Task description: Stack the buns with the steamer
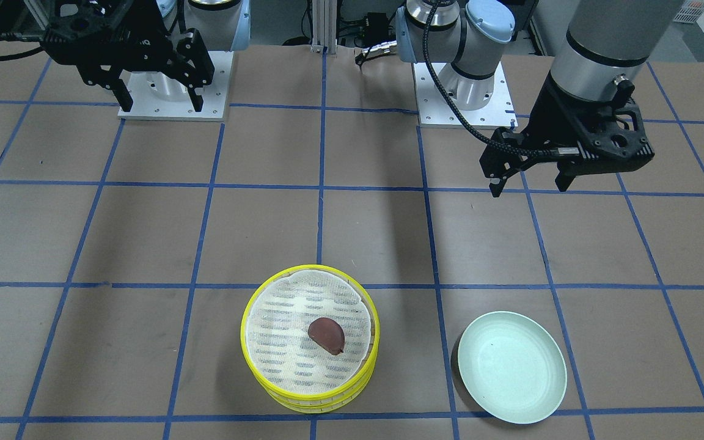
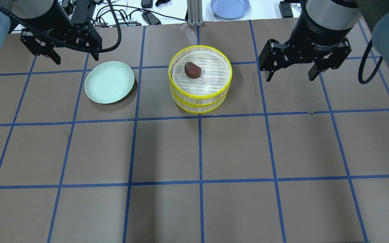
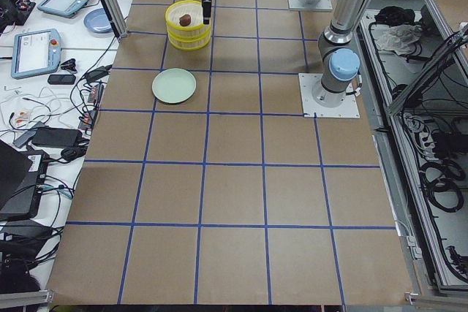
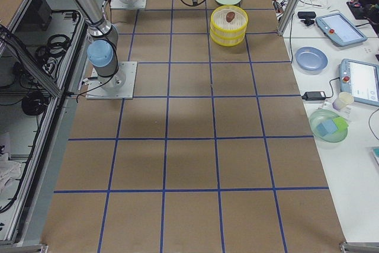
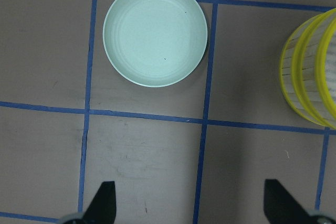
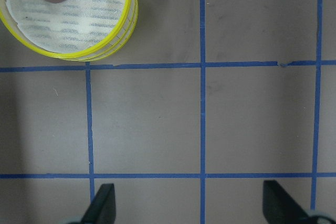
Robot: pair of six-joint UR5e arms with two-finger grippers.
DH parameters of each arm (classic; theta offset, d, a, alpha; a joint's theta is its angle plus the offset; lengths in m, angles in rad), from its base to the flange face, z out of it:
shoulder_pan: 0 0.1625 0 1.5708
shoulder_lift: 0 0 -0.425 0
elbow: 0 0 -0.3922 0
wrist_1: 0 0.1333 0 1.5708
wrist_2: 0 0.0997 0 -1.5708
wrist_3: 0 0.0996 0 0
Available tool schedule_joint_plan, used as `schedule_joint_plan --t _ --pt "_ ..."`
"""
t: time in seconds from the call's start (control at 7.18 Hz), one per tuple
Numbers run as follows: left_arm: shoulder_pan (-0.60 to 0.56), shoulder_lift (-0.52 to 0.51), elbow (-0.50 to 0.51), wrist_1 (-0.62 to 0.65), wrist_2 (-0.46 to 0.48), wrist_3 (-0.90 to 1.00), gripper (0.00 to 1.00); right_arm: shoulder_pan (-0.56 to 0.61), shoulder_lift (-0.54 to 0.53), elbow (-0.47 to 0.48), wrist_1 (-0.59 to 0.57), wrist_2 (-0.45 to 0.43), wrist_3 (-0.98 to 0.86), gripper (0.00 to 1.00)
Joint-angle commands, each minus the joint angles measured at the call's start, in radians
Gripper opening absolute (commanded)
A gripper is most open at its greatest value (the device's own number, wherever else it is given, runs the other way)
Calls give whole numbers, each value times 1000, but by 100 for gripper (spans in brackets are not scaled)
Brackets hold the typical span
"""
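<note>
Brown bun point(image 2: 192, 70) atop stacked steamer point(image 2: 198, 101)

One dark reddish-brown bun point(image 1: 326, 335). Two yellow-rimmed steamer tiers point(image 2: 199, 99), stacked, topped by one white mesh liner point(image 1: 285, 330). One pale green plate point(image 1: 511, 366) on the tabletop. Two two-finger grippers: left gripper point(image 1: 529, 185) and right gripper point(image 1: 161, 101). On the bench off the tabletop's edge opposite the robot: one blue plate point(image 2: 230, 6), two teach pendants point(image 4: 340, 28), one green bowl point(image 4: 317, 115).
</note>
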Motion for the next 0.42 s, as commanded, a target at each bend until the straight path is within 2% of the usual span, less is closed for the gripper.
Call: schedule_joint_plan --t 0.0,0.28 --pt "-1 4 -16 1 -10 0 100 1 -5 1 14 -9 -2 100" --pt "2 19 -16 1 -8 0 100 2 -3 1 13 -12 0 100"
